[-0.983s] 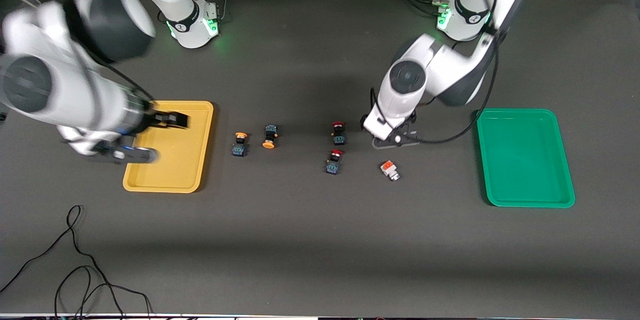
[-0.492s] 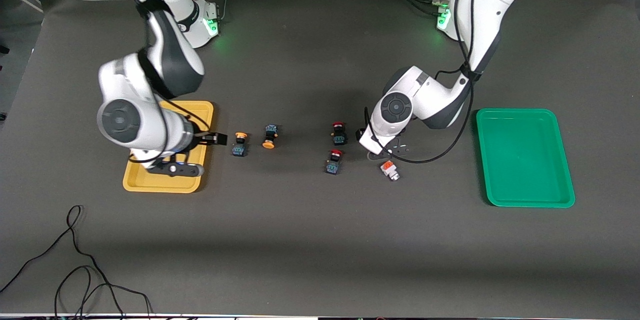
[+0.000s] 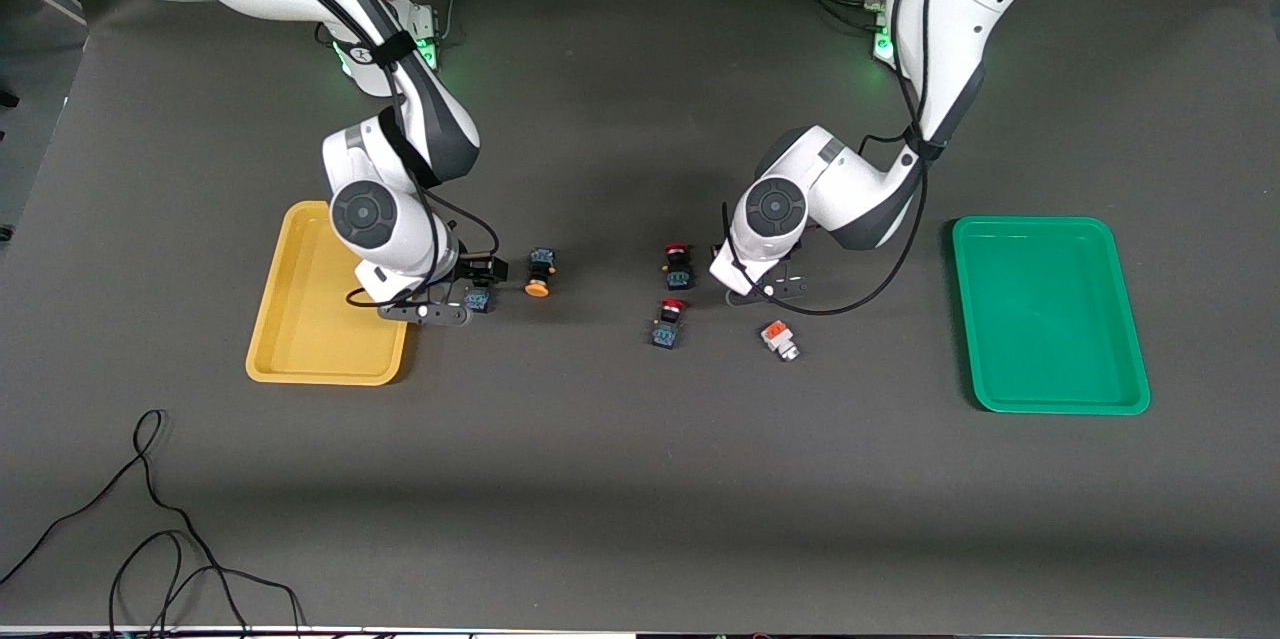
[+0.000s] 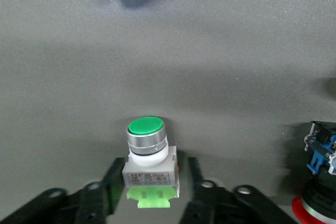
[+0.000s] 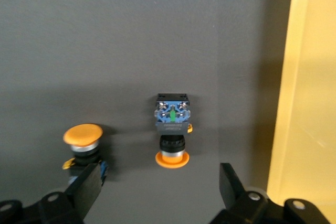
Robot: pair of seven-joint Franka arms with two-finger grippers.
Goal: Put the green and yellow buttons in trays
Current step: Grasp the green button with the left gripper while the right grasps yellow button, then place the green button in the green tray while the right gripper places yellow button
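On the dark grey table mat [image 3: 620, 479], both grippers' fingers [image 4: 113, 182] [image 5: 231, 182] hang spread, each straddling one button without touching it.

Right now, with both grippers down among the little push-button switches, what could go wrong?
1. The right gripper is open, lined up on one lying yellow-capped black-blue switch, but the second yellow-capped switch sits right by one finger; lowering or closing could knock it away.
2. The left gripper is open around the lying green-capped white-grey switch; an off-centre pinch could turn it.
3. A red-capped switch lies close beside that gripper and might get bumped.
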